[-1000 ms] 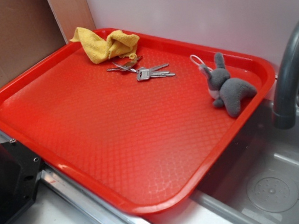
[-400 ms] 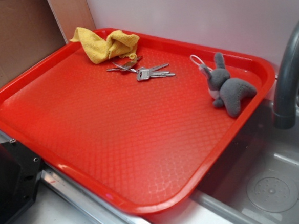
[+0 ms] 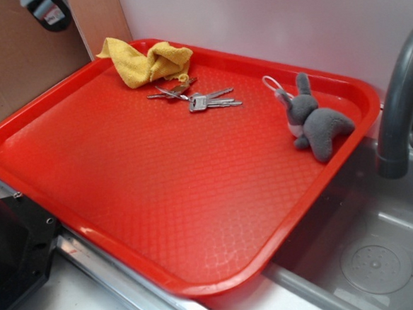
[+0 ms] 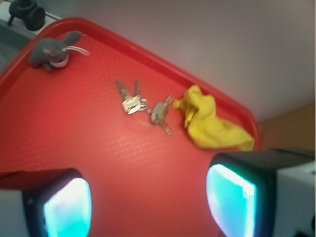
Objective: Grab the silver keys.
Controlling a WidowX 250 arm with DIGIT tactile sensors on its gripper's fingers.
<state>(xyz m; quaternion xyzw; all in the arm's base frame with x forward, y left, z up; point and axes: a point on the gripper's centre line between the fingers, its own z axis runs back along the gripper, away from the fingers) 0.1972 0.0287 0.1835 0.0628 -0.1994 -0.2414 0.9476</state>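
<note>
Pincer point(image 4: 148, 202) spread wide and empty, you hang high over the red tray point(image 3: 195, 198). Ahead of your fingers, the silver keys point(image 4: 143, 104) lie flat near the far rim, strung crosswise, just beside the yellow cloth point(image 4: 210, 121).

A red tray point(image 3: 161, 222) carries a crumpled yellow cloth point(image 3: 145, 62) at its far edge. A grey plush bunny point(image 3: 314, 121) lies near its right rim, beside a grey faucet point(image 3: 400, 92) over a sink point(image 3: 384, 256).
</note>
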